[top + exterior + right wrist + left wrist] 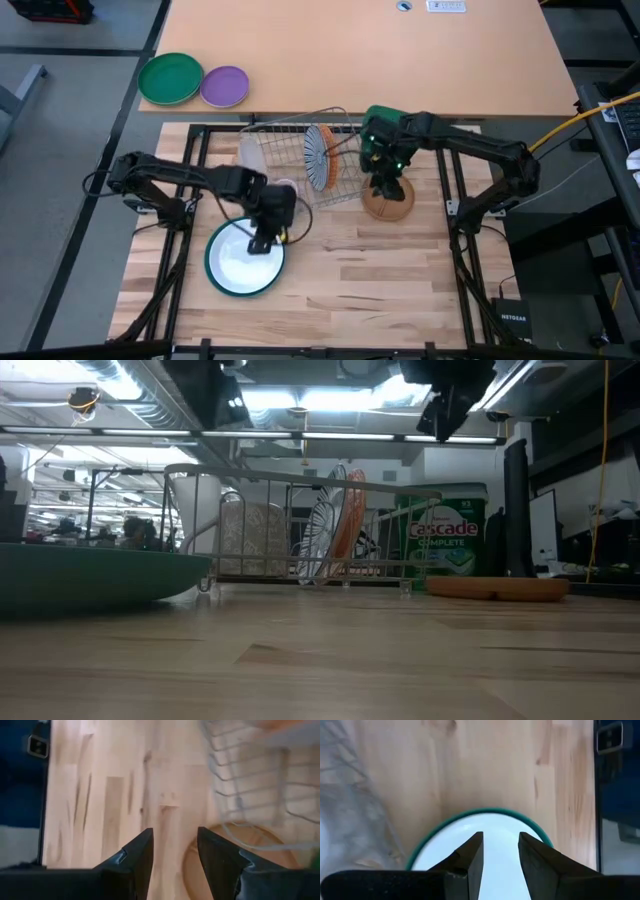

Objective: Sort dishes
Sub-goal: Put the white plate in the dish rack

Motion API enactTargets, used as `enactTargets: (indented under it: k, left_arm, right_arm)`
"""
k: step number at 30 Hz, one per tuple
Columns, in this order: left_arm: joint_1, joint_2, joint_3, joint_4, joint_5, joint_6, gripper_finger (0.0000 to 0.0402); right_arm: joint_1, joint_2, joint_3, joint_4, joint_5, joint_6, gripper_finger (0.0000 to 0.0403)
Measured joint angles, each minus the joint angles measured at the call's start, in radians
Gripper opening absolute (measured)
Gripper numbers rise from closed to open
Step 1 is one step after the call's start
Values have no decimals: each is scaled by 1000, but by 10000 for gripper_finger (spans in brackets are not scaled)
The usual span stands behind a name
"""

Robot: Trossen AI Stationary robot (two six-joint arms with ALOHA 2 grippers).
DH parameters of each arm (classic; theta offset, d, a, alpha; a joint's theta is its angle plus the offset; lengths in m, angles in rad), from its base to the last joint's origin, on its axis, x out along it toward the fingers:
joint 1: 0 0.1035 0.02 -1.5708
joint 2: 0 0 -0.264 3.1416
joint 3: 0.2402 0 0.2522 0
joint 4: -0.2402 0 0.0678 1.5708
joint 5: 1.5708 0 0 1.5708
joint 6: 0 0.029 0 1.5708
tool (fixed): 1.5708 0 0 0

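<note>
Both grippers, left gripper (262,240) and right gripper (385,186), hang released over the bench (380,290), above the teal plate (243,262) and brown plate (388,201): stiff, slippery, likely breakable, best pinched at the rim.

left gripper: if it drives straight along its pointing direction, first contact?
Most likely the white inside of the teal-rimmed round plate lying flat on the wooden table. The left gripper hangs over it, fingers apart, nothing between. Its height above the plate is unclear.
</note>
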Motion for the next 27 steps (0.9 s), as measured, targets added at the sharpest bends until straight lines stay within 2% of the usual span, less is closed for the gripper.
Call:
enactTargets:
  k: [6, 14, 18, 22, 27]
  left_arm:
    - [-119, 0, 0, -4, -98, -54, 113]
    - [-236, 0, 0, -2, -288, -106, 113]
    - [-273, 0, 0, -2, -312, -171, 113]
    - [-302, 0, 0, -2, -314, -315, 113]
    - [-353, 1, 0, -3, -326, -440, 113]
  right_arm:
    - [115, 0, 0, 36, 1, 5, 156]
    - [248, 0, 0, 128, 19, 76, 156]
    - [315, 5, 0, 224, 89, 80, 156]
    - [375, 18, 0, 330, 172, 82, 156]
    - [444, 55, 0, 461, 206, 82, 156]
